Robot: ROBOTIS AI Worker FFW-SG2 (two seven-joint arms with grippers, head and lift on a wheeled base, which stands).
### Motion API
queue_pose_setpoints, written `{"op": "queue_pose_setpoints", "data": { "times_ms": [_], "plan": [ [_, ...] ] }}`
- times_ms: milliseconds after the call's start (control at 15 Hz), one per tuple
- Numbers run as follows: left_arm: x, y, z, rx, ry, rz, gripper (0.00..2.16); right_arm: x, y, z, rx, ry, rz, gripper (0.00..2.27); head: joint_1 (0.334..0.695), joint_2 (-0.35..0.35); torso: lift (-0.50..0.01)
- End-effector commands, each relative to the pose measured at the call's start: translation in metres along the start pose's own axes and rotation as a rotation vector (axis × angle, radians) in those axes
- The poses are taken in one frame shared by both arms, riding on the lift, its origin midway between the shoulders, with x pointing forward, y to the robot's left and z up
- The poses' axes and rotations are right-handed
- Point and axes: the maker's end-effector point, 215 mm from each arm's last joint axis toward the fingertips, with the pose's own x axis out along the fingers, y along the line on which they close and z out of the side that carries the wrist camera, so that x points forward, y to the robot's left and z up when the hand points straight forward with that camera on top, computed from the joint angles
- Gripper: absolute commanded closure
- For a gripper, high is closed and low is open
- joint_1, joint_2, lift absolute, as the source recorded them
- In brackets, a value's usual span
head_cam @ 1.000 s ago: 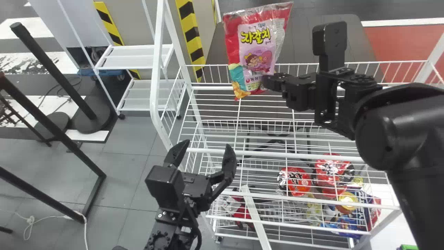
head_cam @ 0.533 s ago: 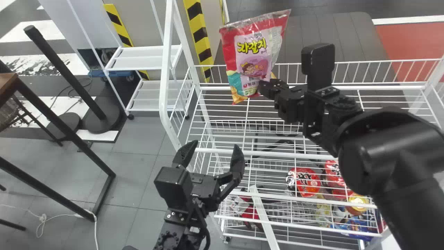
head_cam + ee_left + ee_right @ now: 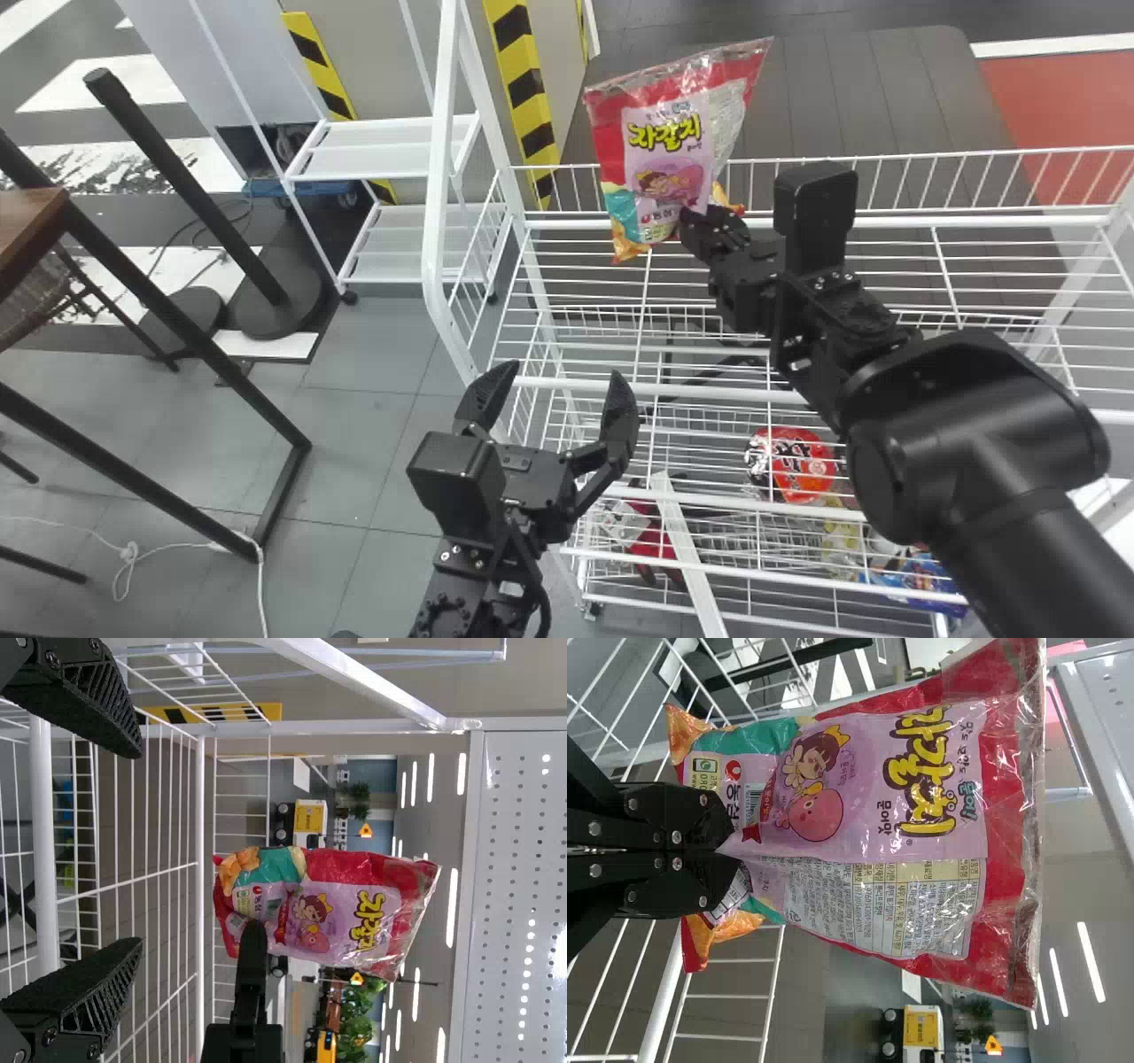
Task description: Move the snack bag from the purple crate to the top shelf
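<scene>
Snack bag [image 3: 660, 151] is in the R gripper [image 3: 731, 850], jaws pressed together on its lower part; R arm is the nearer. Bag stands up from the jaws, long axis approx. vert., with a slight lean and top end free. Governing relation for the coming move: bulk of bag above the jaws, so grip and bag's lower end would meet a shelf first. L gripper [image 3: 563, 370], jaws spread wide, waits well apart, by the front rail [image 3: 673, 388] of the white wire rack. Perforated white panel [image 3: 514, 895] lies higher than bag; which level is the target, can't tell. Est. status: carry stage, placing outstanding. Rec.: clear any rail, set lower end down, steady before release. Risk: bag topples when jaws part
</scene>
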Motion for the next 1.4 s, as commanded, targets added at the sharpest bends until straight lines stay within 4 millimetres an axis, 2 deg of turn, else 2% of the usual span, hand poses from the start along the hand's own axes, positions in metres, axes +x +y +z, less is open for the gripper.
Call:
{"op": "queue_pose_setpoints", "data": {
  "times_ms": [0, 333, 400, 800, 867, 1000, 1133, 1333],
  "plan": [
    [-0.001, 0.000, -0.002, -0.005, 0.002, 0.001, 0.06, 0.005, -0.010, -0.011, 0.015, 0.011, -0.019, 2.01, 0.695, 0.212, 0.002],
    [-0.001, 0.001, 0.000, -0.006, -0.011, 0.000, 0.06, 0.009, -0.023, -0.018, 0.034, 0.027, -0.064, 2.00, 0.695, 0.193, 0.002],
    [-0.001, 0.001, 0.001, -0.006, -0.014, 0.000, 0.06, 0.009, -0.024, -0.026, 0.039, 0.054, -0.076, 2.00, 0.695, 0.191, 0.002],
    [0.000, 0.001, -0.001, -0.007, -0.009, 0.001, 0.06, 0.007, -0.014, -0.043, 0.057, 0.112, -0.081, 1.94, 0.695, 0.196, 0.002],
    [0.000, 0.001, 0.000, -0.007, -0.014, 0.002, 0.06, 0.007, -0.012, -0.041, 0.063, 0.111, -0.077, 1.84, 0.695, 0.197, 0.002],
    [-0.001, 0.001, 0.001, -0.008, -0.018, 0.002, 0.06, 0.008, -0.011, -0.039, 0.060, 0.109, -0.074, 1.81, 0.695, 0.202, 0.002],
    [-0.002, 0.001, 0.001, -0.009, -0.020, 0.002, 0.06, 0.009, -0.013, -0.043, 0.062, 0.115, -0.078, 1.45, 0.695, 0.205, 0.002],
    [-0.003, -0.001, 0.005, -0.011, -0.028, -0.001, 0.06, 0.010, -0.017, -0.045, 0.059, 0.120, -0.086, 1.15, 0.695, 0.203, 0.002]
  ]
}}
